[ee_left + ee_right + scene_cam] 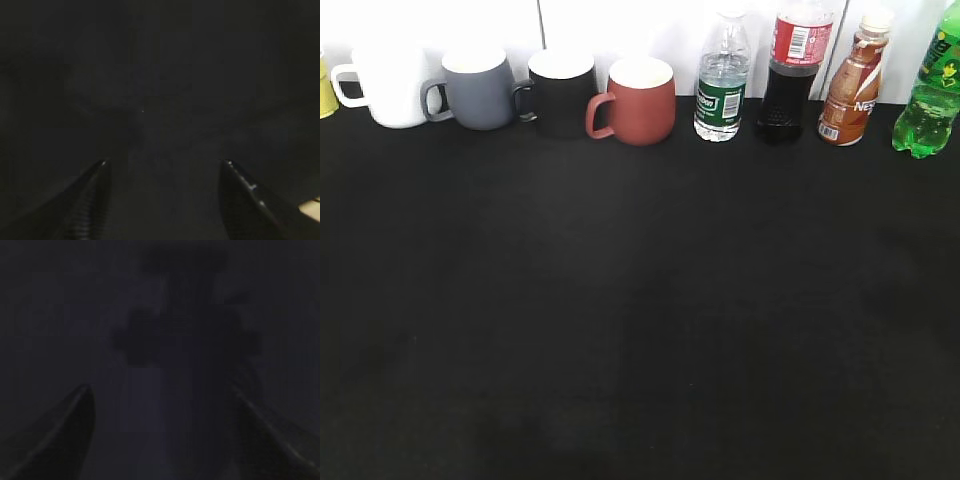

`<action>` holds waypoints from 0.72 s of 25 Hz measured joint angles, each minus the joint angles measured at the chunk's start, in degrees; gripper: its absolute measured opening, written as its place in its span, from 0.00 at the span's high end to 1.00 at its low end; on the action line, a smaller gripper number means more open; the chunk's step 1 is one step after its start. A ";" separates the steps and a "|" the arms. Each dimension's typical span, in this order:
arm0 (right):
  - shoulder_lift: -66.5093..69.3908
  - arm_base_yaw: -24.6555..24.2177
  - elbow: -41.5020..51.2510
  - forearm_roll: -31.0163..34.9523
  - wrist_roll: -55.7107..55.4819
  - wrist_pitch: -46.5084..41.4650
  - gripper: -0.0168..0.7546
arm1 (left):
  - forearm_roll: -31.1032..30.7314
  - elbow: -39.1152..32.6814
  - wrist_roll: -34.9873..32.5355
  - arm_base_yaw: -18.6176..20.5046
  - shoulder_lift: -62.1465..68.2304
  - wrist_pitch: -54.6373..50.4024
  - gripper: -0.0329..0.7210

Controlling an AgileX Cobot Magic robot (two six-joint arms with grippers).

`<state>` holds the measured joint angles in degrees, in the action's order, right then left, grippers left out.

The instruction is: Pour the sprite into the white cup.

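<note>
Facing a long crosswise carry, we see the sprite [930, 95] at the bench's [640, 320] far right and the white cup [390, 90] far left. Both the left end effector [162, 200] and right end effector [162, 440] gape wide and empty. We risk grabbing the nearby water bottle [722, 95] or grey mug [477, 90] instead.

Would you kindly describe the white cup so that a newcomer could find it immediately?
Look along the back edge of the black table, where mugs line up on the left and bottles on the right. The white cup is the leftmost full mug, beside the grey mug; it alone is glossy white all over.
</note>
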<state>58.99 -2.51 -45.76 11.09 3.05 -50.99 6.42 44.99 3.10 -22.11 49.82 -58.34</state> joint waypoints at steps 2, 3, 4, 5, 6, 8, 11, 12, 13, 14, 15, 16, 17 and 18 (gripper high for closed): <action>-9.74 0.00 0.00 -2.04 -1.44 -7.27 0.22 | -5.22 0.05 2.66 0.00 -10.04 -6.42 0.29; -15.23 0.00 0.00 -4.40 -4.08 -10.18 0.22 | -8.53 0.05 4.30 0.00 -14.22 -9.21 0.29; -19.94 0.00 0.14 -6.64 -6.34 -12.39 0.22 | -11.77 0.05 5.95 0.00 -18.09 -10.60 0.29; -24.60 0.00 0.69 -7.31 -7.37 -13.95 0.23 | -14.15 0.05 7.79 0.00 -22.07 -11.09 0.29; -29.45 0.00 1.49 -7.31 -7.75 -15.09 0.23 | -15.68 0.05 9.23 0.00 -25.20 -11.35 0.29; -39.62 0.00 4.04 -7.81 -7.91 -16.90 0.23 | -18.01 -0.45 10.00 0.00 -30.10 -11.45 0.29; -51.61 0.00 8.15 -10.67 -7.84 -18.53 0.23 | -17.72 -8.27 10.09 0.00 -34.06 -11.52 0.29; -54.37 0.00 9.27 -11.43 -7.00 -18.59 0.23 | -17.58 -10.63 10.09 0.00 -34.21 -11.76 0.29; -56.17 0.00 10.59 -11.97 -6.37 -18.65 0.23 | -17.56 -11.47 10.09 0.00 -34.21 -10.82 0.29; -56.73 0.00 12.45 -12.09 -6.21 -18.65 0.23 | -17.56 -12.04 10.09 0.00 -34.21 -8.06 0.29; -56.77 0.00 14.45 -12.14 -5.41 -18.65 0.23 | -17.56 -13.21 10.09 0.00 -34.22 -4.78 0.29; -56.77 0.00 14.85 -12.14 -4.95 -18.01 0.23 | -17.42 -13.73 10.03 0.00 -34.22 -3.25 0.29; -56.77 0.00 15.09 -12.14 -4.78 -16.88 0.23 | -17.42 -13.85 9.98 0.00 -34.22 -2.98 0.29; -56.77 0.00 15.35 -12.14 -4.71 -15.03 0.23 | -17.42 -13.86 9.99 0.00 -34.22 -2.83 0.29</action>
<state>2.21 -2.51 -30.41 -1.04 -1.66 -66.02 -11.00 31.13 13.09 -22.11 15.60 -61.17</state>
